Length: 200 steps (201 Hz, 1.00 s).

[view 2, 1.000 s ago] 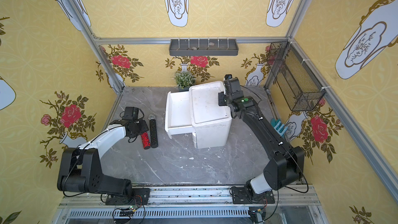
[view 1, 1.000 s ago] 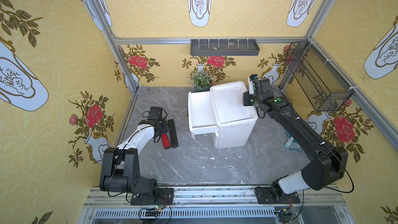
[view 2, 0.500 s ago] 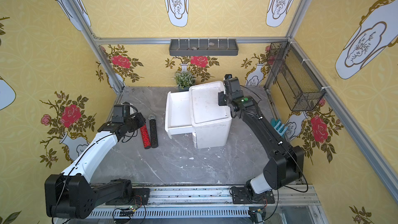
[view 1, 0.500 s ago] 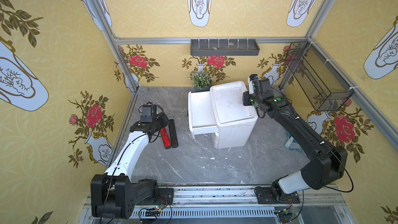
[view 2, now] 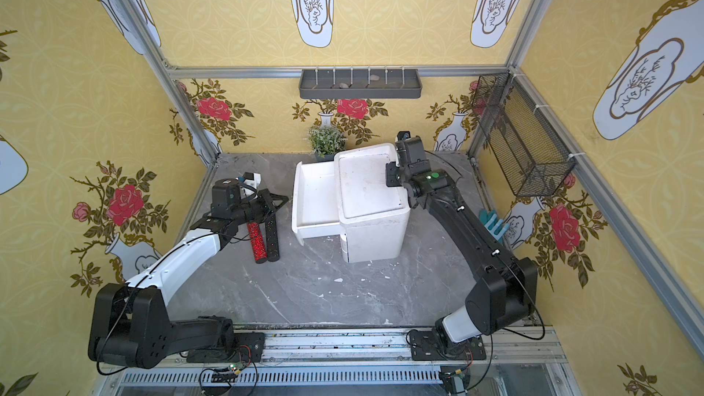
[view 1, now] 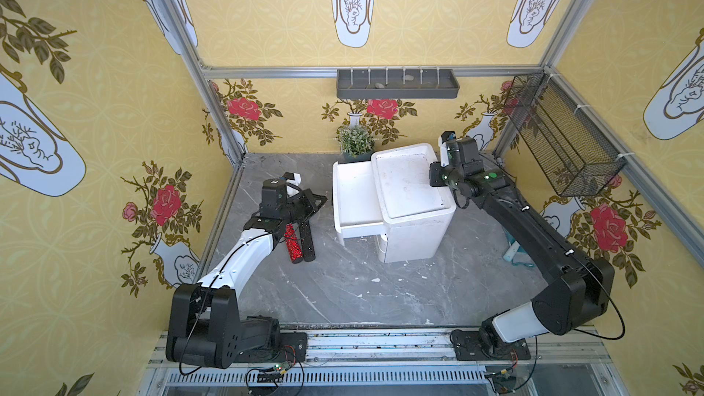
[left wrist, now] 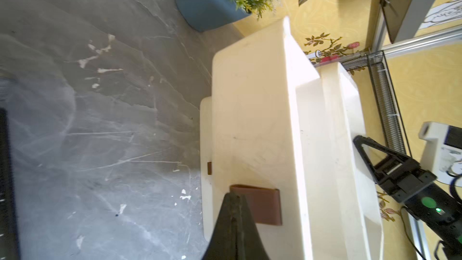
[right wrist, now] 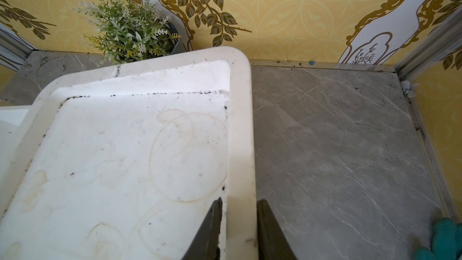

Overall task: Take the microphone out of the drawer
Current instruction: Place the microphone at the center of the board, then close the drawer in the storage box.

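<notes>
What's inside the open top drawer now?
The drawer shows, where pulled out, only bare white floor; nothing lies in it. Its back end is hidden under the cabinet top.

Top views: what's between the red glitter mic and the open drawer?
The black mic lies right beside the red mic; past it, bare grey tabletop up to the drawer, with the left gripper hanging above. Both top views show it.

Left gripper [left wrist: 234, 202] closed, empty — right gripper [right wrist: 240, 205] clamped.
</notes>
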{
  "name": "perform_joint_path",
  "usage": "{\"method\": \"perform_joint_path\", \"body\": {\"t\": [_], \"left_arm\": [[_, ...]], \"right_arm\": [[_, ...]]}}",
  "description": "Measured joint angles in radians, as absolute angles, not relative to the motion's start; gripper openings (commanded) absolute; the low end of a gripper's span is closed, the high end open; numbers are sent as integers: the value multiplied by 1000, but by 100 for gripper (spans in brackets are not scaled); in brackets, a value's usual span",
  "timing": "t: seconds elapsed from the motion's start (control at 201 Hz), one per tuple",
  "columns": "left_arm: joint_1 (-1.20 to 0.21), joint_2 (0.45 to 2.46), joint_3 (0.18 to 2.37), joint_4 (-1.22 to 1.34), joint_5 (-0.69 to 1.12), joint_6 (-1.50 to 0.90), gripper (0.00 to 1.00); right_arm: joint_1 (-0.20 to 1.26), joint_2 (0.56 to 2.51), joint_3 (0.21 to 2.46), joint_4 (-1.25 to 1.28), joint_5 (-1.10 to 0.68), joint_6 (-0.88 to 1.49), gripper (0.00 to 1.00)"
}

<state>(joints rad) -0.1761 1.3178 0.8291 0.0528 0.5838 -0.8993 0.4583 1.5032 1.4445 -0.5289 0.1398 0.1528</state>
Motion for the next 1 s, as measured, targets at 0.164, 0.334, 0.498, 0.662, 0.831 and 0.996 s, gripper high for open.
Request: {"method": "perform_joint_path", "body": {"t": [0.164, 0.334, 0.498, 0.662, 0.831, 0.996], "left_arm": [[-209, 1336, 831, 75, 600, -918, 0], [-228, 1344, 836, 89, 582, -928, 0], [-270, 1346, 863, 88, 597, -944, 0], [-311, 1345, 894, 95, 604, -957, 0], [-355, 1369, 916, 115, 607, -972, 0], [-392, 1427, 936, 134, 609, -998, 0]], "right_arm": [[458, 1504, 1444, -529, 139, 153, 28], [458, 1504, 1444, -529, 139, 152, 27], [458, 1504, 1441, -524, 140, 153, 27], [458, 1503, 1438, -521, 140, 153, 27], [458, 1501, 1435, -516, 140, 153, 26], [458, 1497, 1428, -508, 141, 155, 26]]}}
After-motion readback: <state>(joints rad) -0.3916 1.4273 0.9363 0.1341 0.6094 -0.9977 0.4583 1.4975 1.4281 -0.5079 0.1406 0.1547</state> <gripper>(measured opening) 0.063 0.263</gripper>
